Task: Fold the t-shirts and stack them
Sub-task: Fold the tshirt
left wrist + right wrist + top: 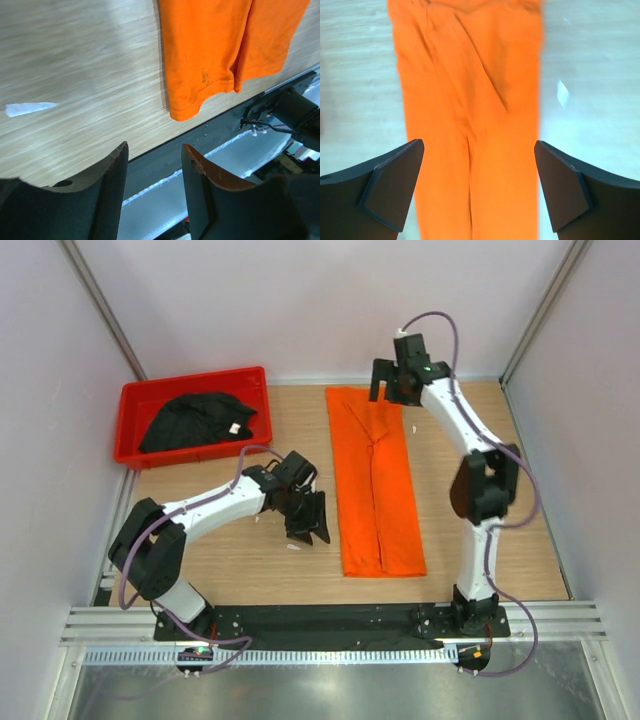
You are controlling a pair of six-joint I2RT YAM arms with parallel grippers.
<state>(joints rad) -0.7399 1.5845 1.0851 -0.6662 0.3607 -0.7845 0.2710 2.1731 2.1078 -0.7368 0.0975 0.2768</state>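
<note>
The orange t-shirt [375,480] lies on the wooden table, folded lengthwise into a long narrow strip running from far to near. The black t-shirt [200,420], with its small white tag, is crumpled inside the red bin [135,400]. My right gripper [392,395] hovers over the far end of the orange t-shirt [470,75]; its jaws [479,144] stand wide open with nothing in them. My left gripper [310,532] sits left of the strip near its lower half. It is open and empty [154,147], and the orange t-shirt's near hem [210,45] lies ahead of it.
The red bin stands at the back left of the table. A small white scrap [293,546] lies on the wood by the left gripper. The black base rail [330,620] runs along the near edge. White walls close in the back and both sides.
</note>
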